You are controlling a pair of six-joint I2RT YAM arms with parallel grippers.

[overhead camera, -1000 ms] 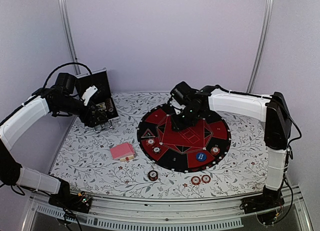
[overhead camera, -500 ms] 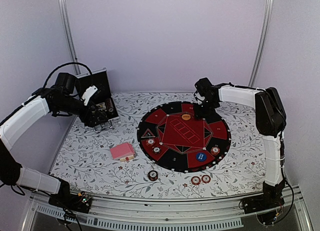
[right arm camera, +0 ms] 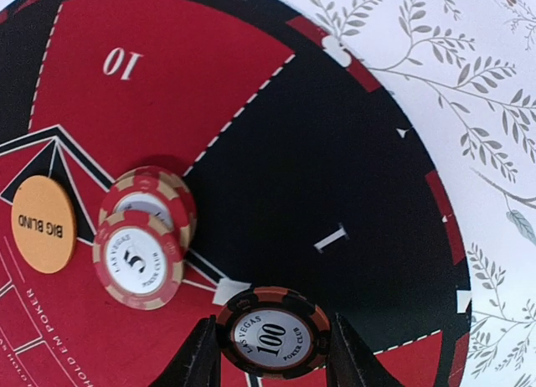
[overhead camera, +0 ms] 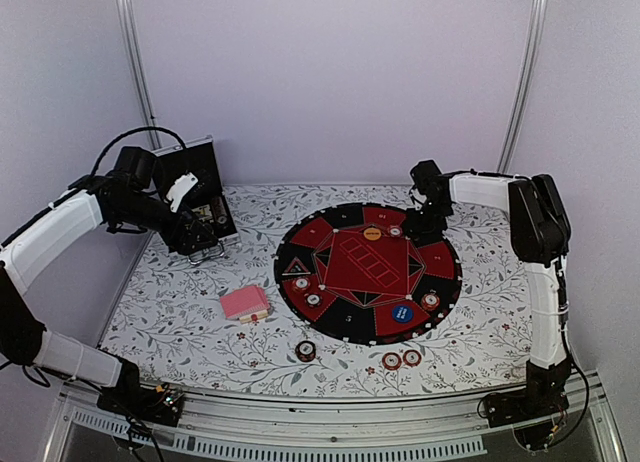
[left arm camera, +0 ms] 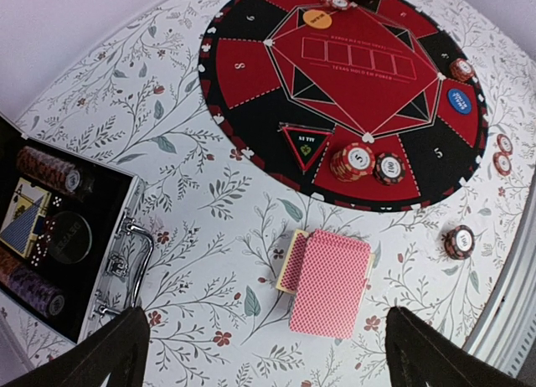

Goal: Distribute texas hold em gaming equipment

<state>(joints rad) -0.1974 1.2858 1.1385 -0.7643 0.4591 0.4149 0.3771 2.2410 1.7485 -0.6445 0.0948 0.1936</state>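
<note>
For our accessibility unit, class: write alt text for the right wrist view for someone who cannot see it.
The right end effector grips a round dark-brown "100" poker chip over a round red-and-black game mat. To its upper left lie overlapping red-and-tan chips and an orange "Big Blind" disc.

Right arm: I note the right gripper (overhead camera: 431, 222), clamped on the brown 100 chip (right arm camera: 270, 332), is no longer over the middle of the round mat (overhead camera: 348, 320); in the top view it now sits at the mat's far right rim, a little further right than half a second ago. The forearm now lies folded back along the far side. The orange disc (overhead camera: 372, 234) is uncovered, and the red-and-white chips (overhead camera: 395, 230) now show just beside it.
</note>
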